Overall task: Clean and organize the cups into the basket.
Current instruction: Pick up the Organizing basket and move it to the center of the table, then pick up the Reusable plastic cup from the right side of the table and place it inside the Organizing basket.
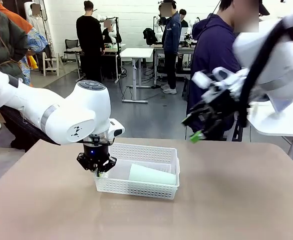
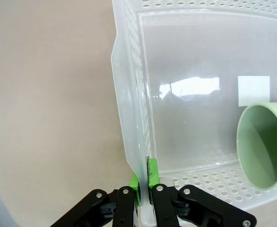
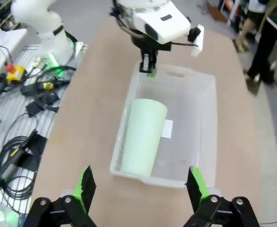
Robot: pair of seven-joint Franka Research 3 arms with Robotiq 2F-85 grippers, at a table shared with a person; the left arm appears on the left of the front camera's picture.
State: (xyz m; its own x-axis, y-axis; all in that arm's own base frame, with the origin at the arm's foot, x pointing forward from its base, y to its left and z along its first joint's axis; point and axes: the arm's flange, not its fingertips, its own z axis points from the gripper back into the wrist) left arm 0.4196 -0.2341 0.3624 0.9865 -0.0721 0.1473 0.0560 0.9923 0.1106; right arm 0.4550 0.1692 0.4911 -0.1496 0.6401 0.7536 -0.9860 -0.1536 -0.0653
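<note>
Bare tan tabletop (image 1: 226,200) is nearest in the front view, with open room in front of and to the right of the basket. White lattice-sided plastic basket (image 1: 136,187) sits left of centre, long side facing the camera, flat on the table, with solid rim and translucent floor. Left gripper (image 1: 101,173) points down at the basket's left end; in the left wrist view its green pads (image 2: 134,182) are pinched tight on that thin end wall (image 2: 129,94), one pad inside and one outside. One pale mint green cup (image 1: 151,175) lies on its side inside the basket along its length, mouth toward the clamped end, plain and matte, hollow interior visible (image 2: 266,142). From the right wrist view the cup (image 3: 143,137) lies against one long wall, and the rest of the basket floor is free except a small white label (image 3: 166,128). Right gripper (image 1: 199,125) is motion-blurred, high in the air over the table's far right, well apart from the basket, jaws spread wide with nothing between them (image 3: 140,187). Person in dark blue hoodie (image 1: 214,55) stands behind the far edge.
</note>
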